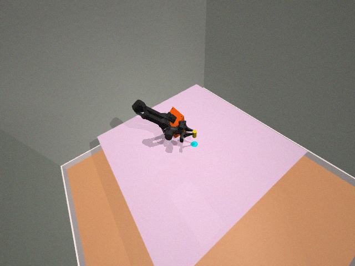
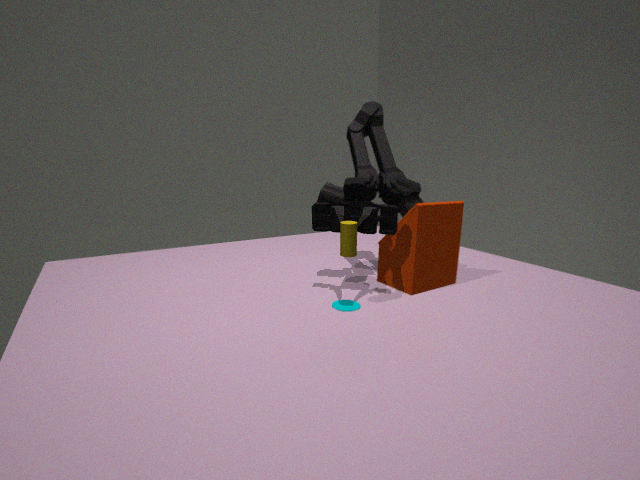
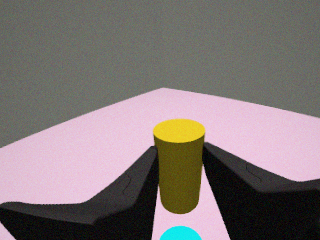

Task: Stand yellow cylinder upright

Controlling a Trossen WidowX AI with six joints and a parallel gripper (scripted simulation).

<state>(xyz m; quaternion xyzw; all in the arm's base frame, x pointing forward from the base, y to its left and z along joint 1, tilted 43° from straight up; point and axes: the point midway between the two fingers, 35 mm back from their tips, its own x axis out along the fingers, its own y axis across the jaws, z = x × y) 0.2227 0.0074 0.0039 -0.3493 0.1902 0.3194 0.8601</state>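
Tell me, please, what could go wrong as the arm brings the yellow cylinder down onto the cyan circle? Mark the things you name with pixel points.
The yellow cylinder (image 1: 194, 133) (image 2: 348, 239) (image 3: 180, 175) hangs upright above the table, so opening the gripper (image 1: 193, 132) (image 2: 348, 227) (image 3: 179, 150) too high could topple it. The cyan circle (image 1: 193, 143) (image 2: 345, 305) (image 3: 180, 234) is small, so a slightly misplaced descent might leave the base over its edge.

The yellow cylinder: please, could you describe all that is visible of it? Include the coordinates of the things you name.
The yellow cylinder (image 1: 194, 133) (image 2: 348, 239) (image 3: 180, 172) is plain and smooth, taller than wide, with a flat, brighter round top and darker side. Its material is unclear. It stands upright in the air, gripped from both sides near its top by the hand's fingers, above the table top (image 1: 229, 172) (image 2: 258, 387) (image 3: 100, 130).
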